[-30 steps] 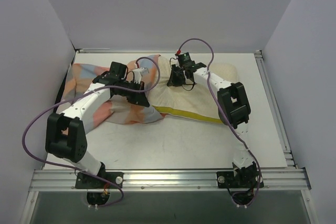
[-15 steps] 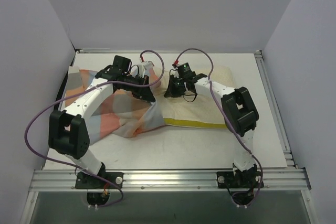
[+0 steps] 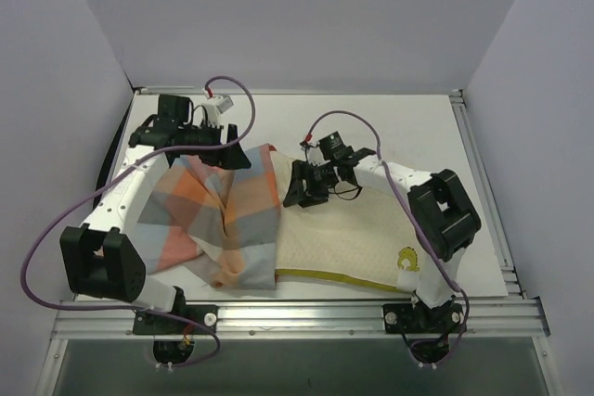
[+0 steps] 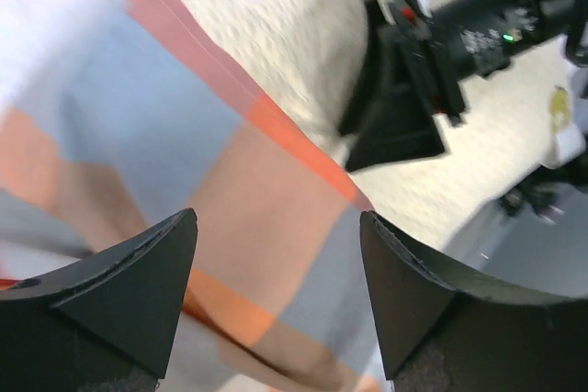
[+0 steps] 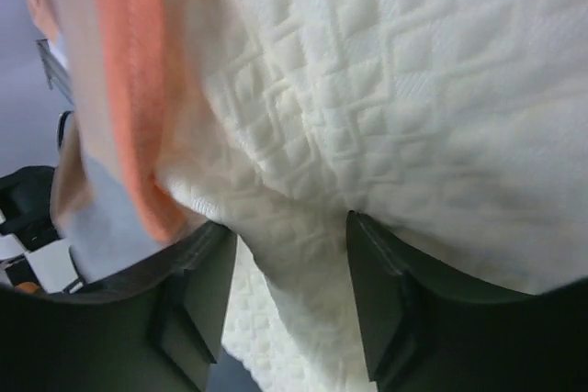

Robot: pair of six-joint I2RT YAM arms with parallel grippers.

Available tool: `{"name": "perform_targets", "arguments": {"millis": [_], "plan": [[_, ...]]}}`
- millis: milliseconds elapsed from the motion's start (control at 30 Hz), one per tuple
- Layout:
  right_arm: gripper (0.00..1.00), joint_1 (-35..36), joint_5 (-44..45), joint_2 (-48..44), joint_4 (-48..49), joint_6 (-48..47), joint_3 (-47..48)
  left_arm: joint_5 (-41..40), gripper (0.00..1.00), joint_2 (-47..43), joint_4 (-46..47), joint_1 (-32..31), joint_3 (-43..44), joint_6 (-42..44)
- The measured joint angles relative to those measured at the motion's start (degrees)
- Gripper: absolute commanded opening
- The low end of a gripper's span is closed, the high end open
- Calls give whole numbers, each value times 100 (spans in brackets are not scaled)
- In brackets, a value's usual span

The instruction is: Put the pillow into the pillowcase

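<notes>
The checked pillowcase lies crumpled at the left, and its right side covers the left end of the cream pillow. The pillow's yellow edge faces the front. Above the pillowcase's far edge my left gripper stands open. In the left wrist view the left gripper has nothing between its fingers and the pillowcase lies below it. My right gripper sits on the pillow's far left part, beside the cloth's edge. The right wrist view shows the right gripper open, with a raised fold of the pillow between its fingers and the pillowcase at the left.
The white table is walled on the left, back and right. A metal rail runs along the front and another down the right side. Purple cables loop above both arms.
The pillow and pillowcase have come toward the front edge, with the cloth now further over the pillow. The left gripper let go of the pillowcase and drew back left. The right gripper opened.
</notes>
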Motion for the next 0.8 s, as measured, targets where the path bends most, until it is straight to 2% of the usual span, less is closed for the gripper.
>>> {"name": "perform_targets", "arguments": {"millis": [167,300,400,433,467,600,700,733,800], "plan": [[68,-638,-260,-404,-861,-490,494,-595,75,472,24,-9,1108,299],[80,-1384,2,-516,-1311,-1060,1368,-1054,75,1602,92,-177,2013,387],[84,-1665,529,-407,-1722,-1655,1967,-1427,74,2380,76,-428,2444,391],[96,-1694,660,-348,-1823,-1818,2076,-1523,74,2592,72,-516,2535,389],[98,-1742,774,-278,-1954,-1965,2155,-1633,73,2774,50,-597,2621,385],[100,-1897,1086,107,-2518,-2533,2197,-1871,71,3283,-28,-820,2894,374],[99,-1991,1161,483,-2824,-2826,2197,-1956,63,3512,-26,-837,3104,343],[94,-2020,1141,597,-2879,-2892,2197,-1985,60,3569,-28,-835,3163,339],[85,-2039,1064,813,-2970,-2988,2223,-2022,45,3676,-26,-831,3246,319]]}}
